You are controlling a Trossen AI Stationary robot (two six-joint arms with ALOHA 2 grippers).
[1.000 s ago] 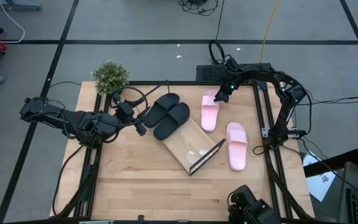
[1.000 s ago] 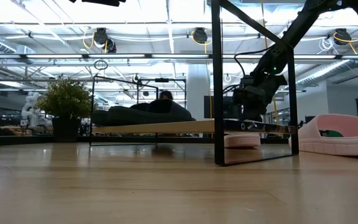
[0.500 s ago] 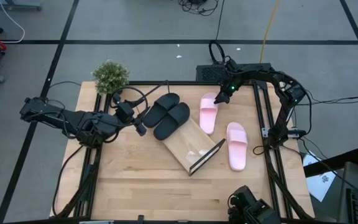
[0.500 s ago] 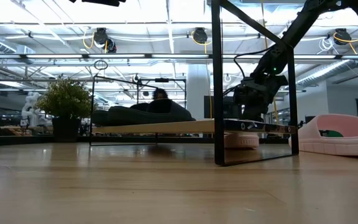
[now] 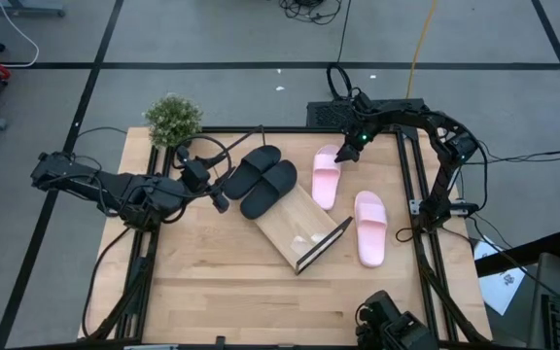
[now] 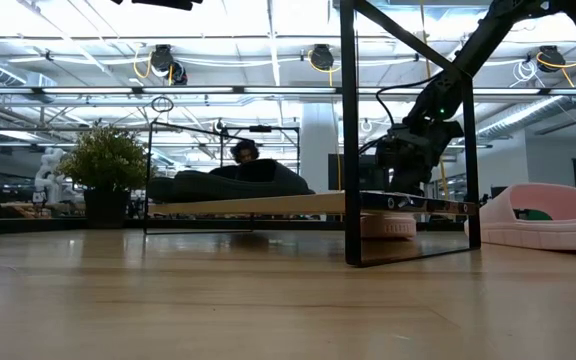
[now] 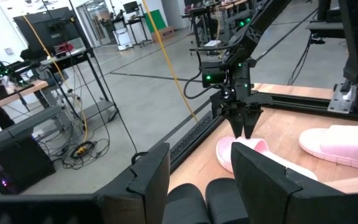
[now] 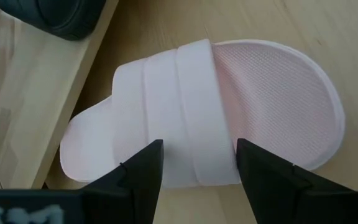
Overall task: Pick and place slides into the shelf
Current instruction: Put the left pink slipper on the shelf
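Two black slides: resting on the shelf, frame centre.
Right gripper: being held wide above a pink slide.
Left gripper: being kept wide, centre left.

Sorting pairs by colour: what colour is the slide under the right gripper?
Pale pink slide, seen best in the right wrist view, between the open right gripper fingers.

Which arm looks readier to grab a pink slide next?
The right: its open right gripper hangs directly over the pink slide beside the shelf, while the left gripper waits by the black slides.
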